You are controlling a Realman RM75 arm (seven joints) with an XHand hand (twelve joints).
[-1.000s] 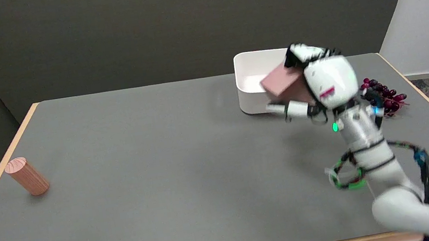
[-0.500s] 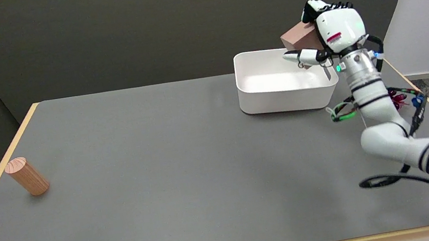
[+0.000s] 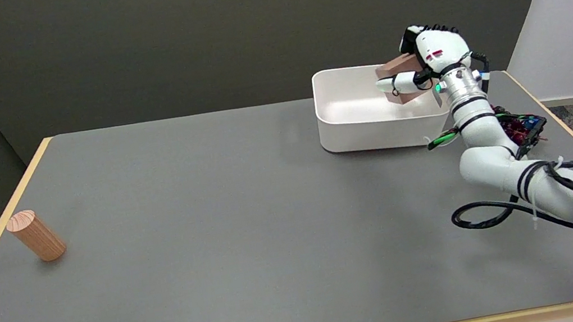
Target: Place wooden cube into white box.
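Cube [image 3: 399, 71] of wood, gripped in the robot hand [image 3: 432, 53], hangs tilted over the white box's [image 3: 372, 128] right end, inside its rim.

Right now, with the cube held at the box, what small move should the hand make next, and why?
Probably open the fingers to release. The right hand holds the wooden cube over the right end of the white box, seemingly about level with its rim, so it should drop inside. Lowering a little first might soften the landing.
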